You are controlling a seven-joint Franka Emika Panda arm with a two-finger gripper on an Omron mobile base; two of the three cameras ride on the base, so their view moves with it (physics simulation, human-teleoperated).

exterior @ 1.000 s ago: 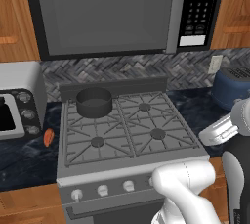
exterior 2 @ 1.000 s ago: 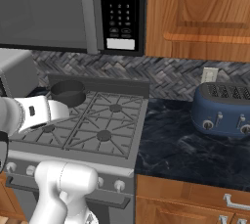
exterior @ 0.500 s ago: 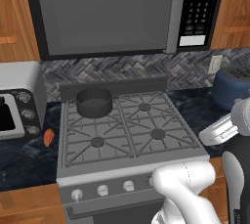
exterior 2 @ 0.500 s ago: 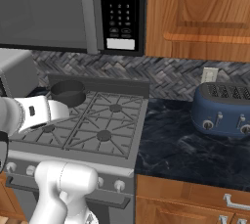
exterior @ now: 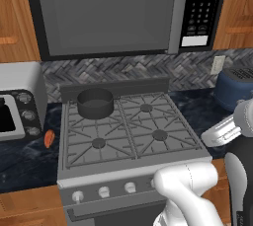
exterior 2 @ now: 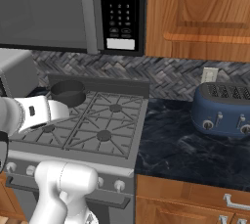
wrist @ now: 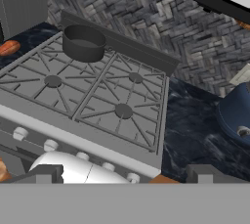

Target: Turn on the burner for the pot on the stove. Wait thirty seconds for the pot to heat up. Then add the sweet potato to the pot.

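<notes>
Two fingers [wrist: 46, 174] wide apart, empty

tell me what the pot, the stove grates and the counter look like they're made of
Pot: dark grey metal by the look, matte with a faint sheen on the straight wall.
Grates: grey cast metal, probably iron; thick dull arms around each burner.
Counter: dark polished stone, maybe granite or marble; glossy black-blue with pale mottling. It is a render, so these are guesses.
</notes>
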